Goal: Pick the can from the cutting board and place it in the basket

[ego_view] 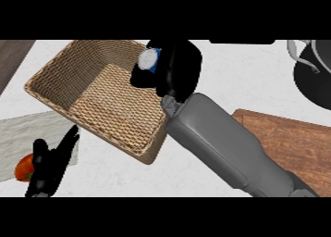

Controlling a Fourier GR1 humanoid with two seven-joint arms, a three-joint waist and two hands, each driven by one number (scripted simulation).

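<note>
At the far left we saw a pale mat (18, 134) on the counter with a red-orange round fruit (22, 168) at its near edge. Just beside the fruit our left hand (48, 167) rested low in the view, fingers straight and pointing up, holding nothing.

Next came the woven basket (59, 67), lying at an angle. We saw nothing on its floor.

Over the basket's far right corner hung our right hand (175, 69), its fingers curled round the can (149, 59). Only the can's pale blue-and-white end showed past the fingers. The can sat inside the line of the rim, but we could not tell whether it touched the weave or hung above it. The grey forearm ran back from there toward the lower right.

Farther right lay the wooden cutting board (298, 148), well apart from the can, and a dark pot (325, 78) stood at the upper right edge.

We judged the pick done and the carry nearly done: the can was off the board and at the basket. What was left, as we read it, was to lower it, uncurl the fingers and draw the hand clear.
</note>
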